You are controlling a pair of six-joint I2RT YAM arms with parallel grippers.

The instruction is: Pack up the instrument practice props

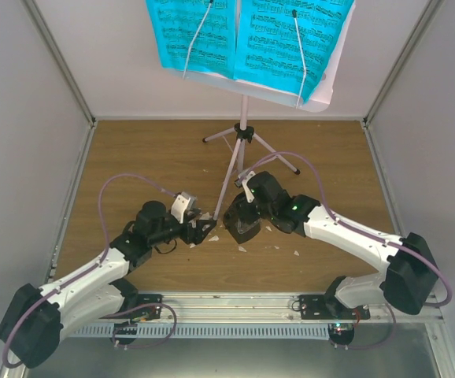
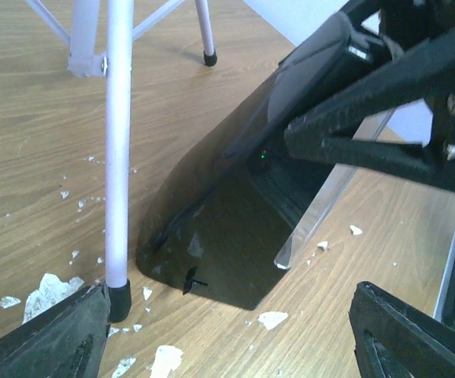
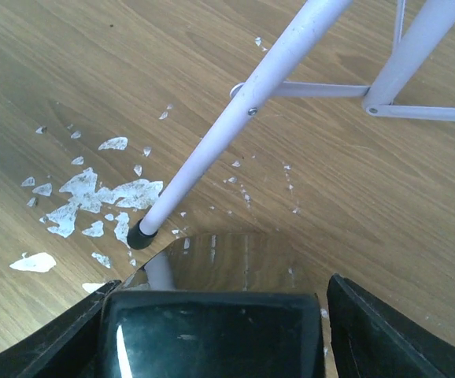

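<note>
worktop (image 1: pixel 149 157): pink music stand (image 1: pixel 242 150) upright at the back, its blue sheets (image 1: pixel 282 43) cut off by the top edge | black metronome (image 1: pixel 242 224) beside the near tripod foot, between right fingers (image 3: pixel 385 331), contact unclear | left fingers (image 2: pixel 46 339) spread wide, empty | white scraps (image 3: pixel 94 197) scattered

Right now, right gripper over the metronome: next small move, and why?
Probably close the right gripper on the metronome: its jaws flank the black body with a thin gap on one side, so nothing is gripped yet.
</note>
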